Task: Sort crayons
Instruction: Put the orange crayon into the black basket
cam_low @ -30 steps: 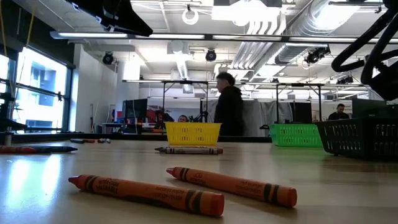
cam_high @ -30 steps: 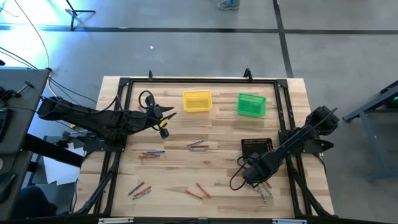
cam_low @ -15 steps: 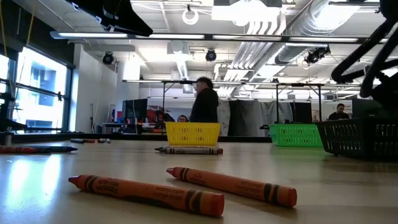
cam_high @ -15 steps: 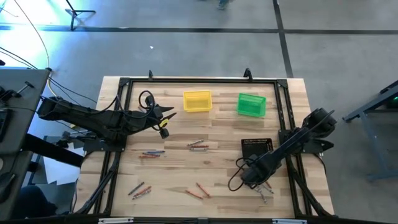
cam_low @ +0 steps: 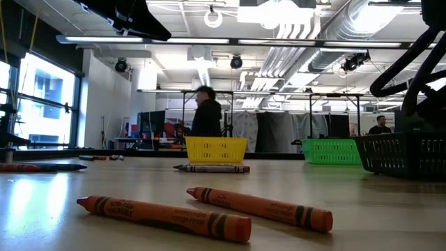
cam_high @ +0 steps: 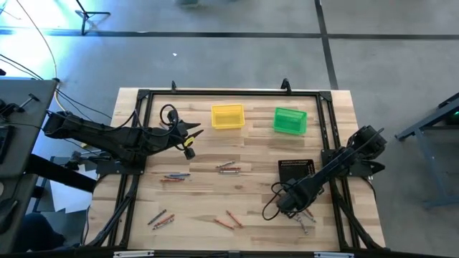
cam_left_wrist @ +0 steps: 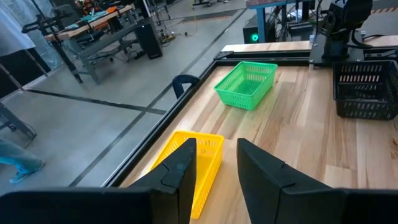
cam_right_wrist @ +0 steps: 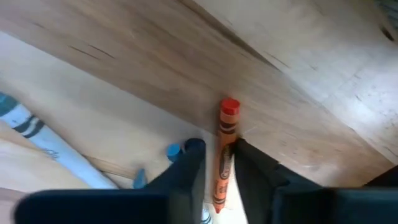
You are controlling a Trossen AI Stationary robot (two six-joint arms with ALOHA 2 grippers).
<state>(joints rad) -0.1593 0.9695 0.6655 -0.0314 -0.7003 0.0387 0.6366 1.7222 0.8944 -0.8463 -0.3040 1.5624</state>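
My right gripper [cam_right_wrist: 216,163] is down at the near right part of the table [cam_high: 251,150], its two fingers closing around an orange-red crayon [cam_right_wrist: 223,155] on the wood, with a blue-grey one [cam_right_wrist: 43,146] just beside it. Further in, other crayons [cam_high: 229,167] lie scattered mid-table. My left gripper [cam_left_wrist: 214,165] waits raised above the far left with fingers narrowly parted, empty, near the yellow bin [cam_high: 227,117] and green bin [cam_high: 290,120].
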